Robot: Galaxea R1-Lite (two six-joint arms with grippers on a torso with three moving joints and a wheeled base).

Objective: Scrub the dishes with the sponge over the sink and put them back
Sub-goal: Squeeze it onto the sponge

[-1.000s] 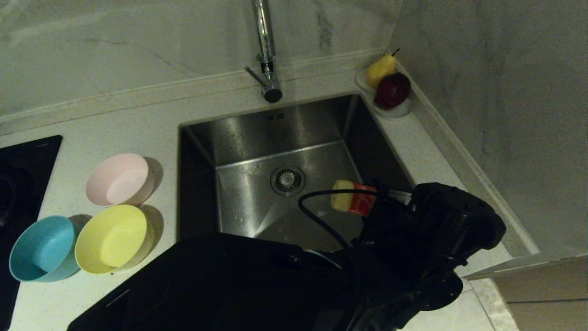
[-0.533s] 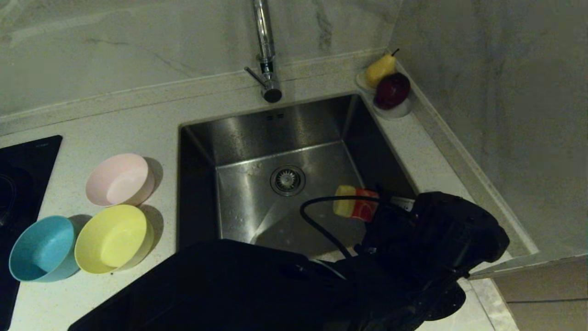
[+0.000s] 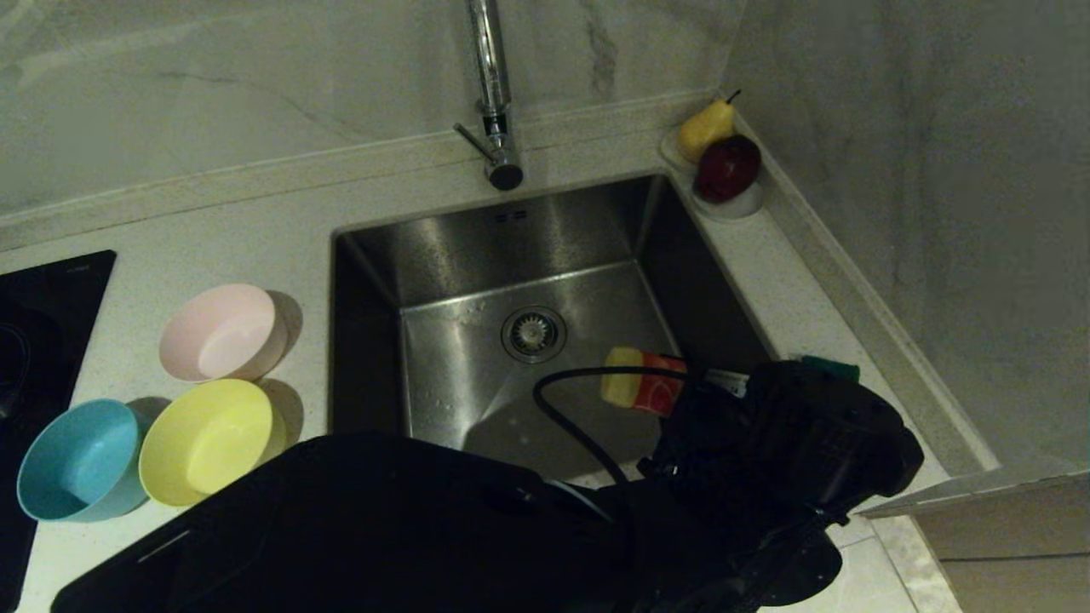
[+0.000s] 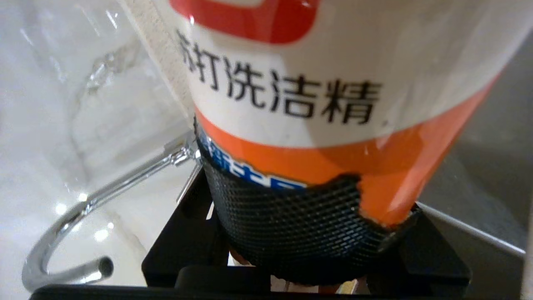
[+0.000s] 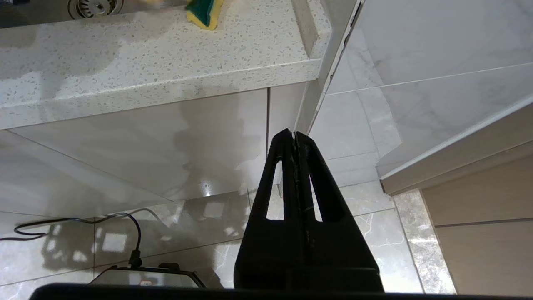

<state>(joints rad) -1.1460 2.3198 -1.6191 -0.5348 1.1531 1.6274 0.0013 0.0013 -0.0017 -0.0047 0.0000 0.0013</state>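
Note:
Three bowls stand on the counter left of the sink (image 3: 460,247): pale pink (image 3: 223,332), yellow (image 3: 209,441) and light blue (image 3: 81,460). My left arm reaches across to the sink's front right corner. Its gripper (image 3: 691,400) (image 4: 308,237) is shut on a dish-soap bottle (image 3: 640,390) (image 4: 333,83) with a white and orange label and a black mesh sleeve, held tilted over the basin. The sponge (image 3: 830,368) (image 5: 204,12), green face up, lies on the counter right of the sink, just behind that hand. My right gripper (image 5: 294,135) hangs shut in front of the counter edge, a little above the counter top's height.
A tall chrome tap (image 3: 492,94) (image 4: 83,216) rises behind the sink. A white saucer with a pear and a dark red apple (image 3: 724,162) sits in the back right corner by the wall. A black hob (image 3: 34,323) lies at the far left.
My left arm has drawn back and leftward a little with the bottle, uncovering the sponge on the counter behind the hand. The bowls and the right arm have not moved.

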